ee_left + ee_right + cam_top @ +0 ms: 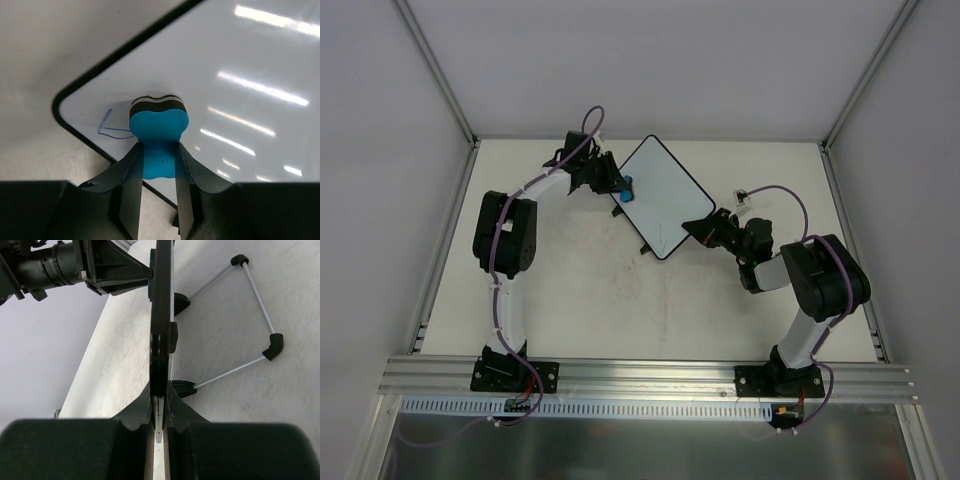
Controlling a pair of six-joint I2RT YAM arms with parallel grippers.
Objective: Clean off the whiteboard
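Note:
The whiteboard (665, 195) stands tilted on its wire stand at the table's middle back. It fills the left wrist view (240, 90), with faint blue pen lines (111, 129) near its lower left corner. My left gripper (620, 187) is shut on a small blue eraser (159, 135), its felt face pressed against the board just right of the pen lines. My right gripper (705, 226) is shut on the whiteboard's right edge, seen edge-on in the right wrist view (161, 330).
The board's wire stand (250, 320) with black corner feet rests on the table behind the board. Aluminium frame rails (440, 240) border the table on the left, right and front. White walls enclose the back.

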